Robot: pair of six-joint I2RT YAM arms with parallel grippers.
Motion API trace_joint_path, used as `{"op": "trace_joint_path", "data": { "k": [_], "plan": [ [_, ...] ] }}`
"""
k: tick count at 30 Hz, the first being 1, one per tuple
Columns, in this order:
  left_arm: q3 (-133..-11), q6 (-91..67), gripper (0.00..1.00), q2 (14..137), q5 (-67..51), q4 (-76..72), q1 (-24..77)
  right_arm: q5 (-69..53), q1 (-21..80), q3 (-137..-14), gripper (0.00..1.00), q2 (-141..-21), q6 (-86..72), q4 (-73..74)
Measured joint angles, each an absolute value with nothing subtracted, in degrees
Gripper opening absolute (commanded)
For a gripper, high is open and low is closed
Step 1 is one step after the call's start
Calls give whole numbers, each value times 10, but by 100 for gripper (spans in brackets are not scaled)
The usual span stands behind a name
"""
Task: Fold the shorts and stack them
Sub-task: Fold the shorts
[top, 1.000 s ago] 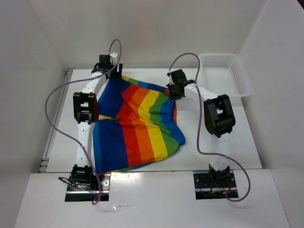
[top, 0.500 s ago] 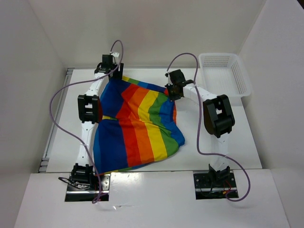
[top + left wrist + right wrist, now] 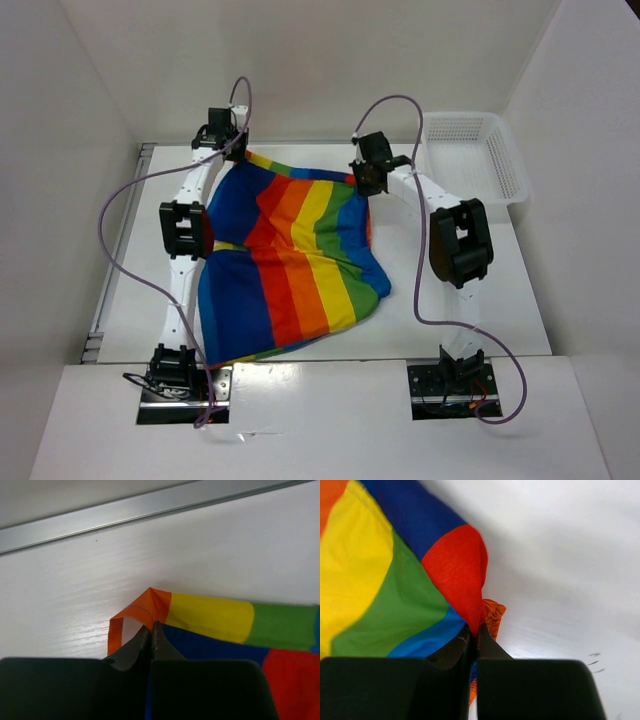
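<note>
Closing since a second ago, my left gripper (image 3: 151,630) now has its two fingers pressed together on the orange corner of the single pair of soft rainbow-striped cloth shorts (image 3: 215,620), a small fold of that corner standing up just beyond the tips. That corner lies close to the white table (image 3: 480,300), near the metal strip (image 3: 150,507) along its far edge.

My right gripper (image 3: 474,635) is likewise pinching cloth: its two fingers clamp a red and orange bit of the shorts' edge, with the green, yellow and blue stripes spreading away to the left of it.

Seen from above, my left gripper (image 3: 230,152) holds the far left corner and my right gripper (image 3: 368,180) the far right one, and the far edge of the shorts (image 3: 290,260) now runs straighter between them than before. Beyond that edge, the cloth is spread toward my bases, across the middle of the table between my two arms.

One white plastic mesh basket (image 3: 512,165) stands at the far right corner, well apart from the shorts. Two purple cables (image 3: 110,240) loop beside my arms, one for each.
</note>
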State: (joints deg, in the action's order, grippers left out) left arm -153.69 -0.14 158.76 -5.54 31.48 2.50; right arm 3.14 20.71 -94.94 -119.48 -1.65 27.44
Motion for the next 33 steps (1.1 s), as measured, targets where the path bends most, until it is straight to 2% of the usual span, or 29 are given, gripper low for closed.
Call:
{"op": "trace_joint_path", "data": {
  "k": [4, 7, 13, 17, 19, 25, 33],
  "plan": [
    [-1545, -1, 0, 1540, -97, 350, 12, 47, 194, -1001, 0, -1189, -26, 272],
    [-1517, -2, 0, 1449, -139, 378, -4, 54, 187, -987, 0, -1149, -27, 265],
    [-1268, -3, 0, 1133, -208, 423, -23, 30, 183, -818, 0, -974, -37, 216],
    [-1081, -2, 0, 957, -238, 486, -21, 13, 182, -743, 0, -914, -65, 207],
    [-975, -2, 0, 901, -237, 525, -13, 8, 181, -703, 10, -896, -80, 205],
    [-718, -3, 0, 870, -205, 625, 6, -23, 181, -623, 11, -838, -112, 236],
    [-645, -4, 0, 776, -173, 660, 40, -63, 184, -597, 10, -733, -139, 285]
  ]
}}
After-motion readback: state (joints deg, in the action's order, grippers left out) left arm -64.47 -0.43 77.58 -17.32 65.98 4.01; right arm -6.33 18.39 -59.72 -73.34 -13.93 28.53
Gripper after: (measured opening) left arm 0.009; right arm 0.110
